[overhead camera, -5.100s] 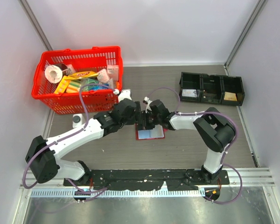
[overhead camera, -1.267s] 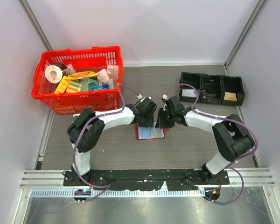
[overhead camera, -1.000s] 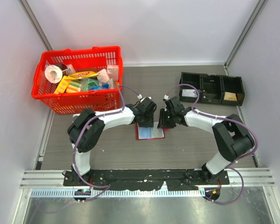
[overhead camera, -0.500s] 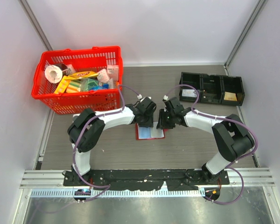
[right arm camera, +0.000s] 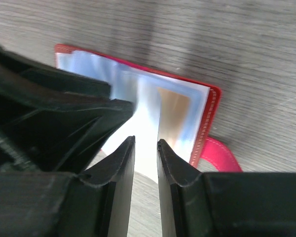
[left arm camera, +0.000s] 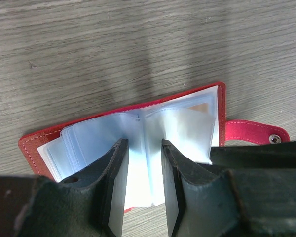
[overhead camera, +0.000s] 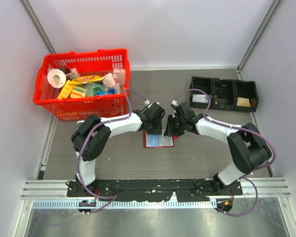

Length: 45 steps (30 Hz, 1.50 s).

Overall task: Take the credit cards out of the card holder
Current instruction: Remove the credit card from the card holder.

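The red card holder (overhead camera: pixel 158 140) lies spread open on the table, pale blue pockets up, with its snap tab (left arm camera: pixel 254 132) sticking out to one side. A tan credit card (right arm camera: pixel 172 111) sits inside a pocket by the holder's red edge, and it also shows as the tan card (left arm camera: pixel 201 107) in the left wrist view. My left gripper (left arm camera: pixel 142 148) hovers over the holder's middle fold, jaws narrowly open around nothing. My right gripper (right arm camera: pixel 145 144) is just over the pocket beside the tan card, also narrowly open and empty. From above, left gripper (overhead camera: pixel 154 129) and right gripper (overhead camera: pixel 169 129) nearly touch.
A red plastic basket (overhead camera: pixel 84 111) full of packets stands at the back left, close behind the left arm. A row of black bins (overhead camera: pixel 224 94) sits at the back right. Grey walls close in the table on three sides.
Since five seconds ago the left arm has folded in and both grippers have moved a little to the right over the holder. Over the last second the left one hardly shifts, but the right one is moving.
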Each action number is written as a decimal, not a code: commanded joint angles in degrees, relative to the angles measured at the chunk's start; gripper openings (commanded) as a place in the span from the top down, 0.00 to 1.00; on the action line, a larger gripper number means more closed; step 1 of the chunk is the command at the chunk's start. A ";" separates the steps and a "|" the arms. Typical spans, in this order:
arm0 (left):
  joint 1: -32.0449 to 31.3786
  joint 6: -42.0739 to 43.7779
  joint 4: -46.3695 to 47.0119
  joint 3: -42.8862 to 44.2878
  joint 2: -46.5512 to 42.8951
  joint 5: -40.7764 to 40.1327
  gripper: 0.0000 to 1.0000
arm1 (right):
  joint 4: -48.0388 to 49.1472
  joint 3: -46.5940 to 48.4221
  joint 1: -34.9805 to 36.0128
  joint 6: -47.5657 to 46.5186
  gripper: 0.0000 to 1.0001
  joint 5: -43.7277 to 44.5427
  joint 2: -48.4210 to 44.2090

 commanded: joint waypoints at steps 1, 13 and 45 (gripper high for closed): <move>-0.35 -1.81 0.56 -2.33 0.75 3.02 0.63 | 3.30 1.63 0.79 0.56 0.71 -4.80 -3.90; 3.16 -4.98 1.53 -10.76 -14.18 -1.89 0.47 | 5.76 4.00 2.98 1.53 0.73 -7.44 -1.01; 8.17 -3.05 0.64 -17.54 -32.57 -1.91 0.46 | -10.05 15.09 15.03 0.72 0.45 18.73 1.21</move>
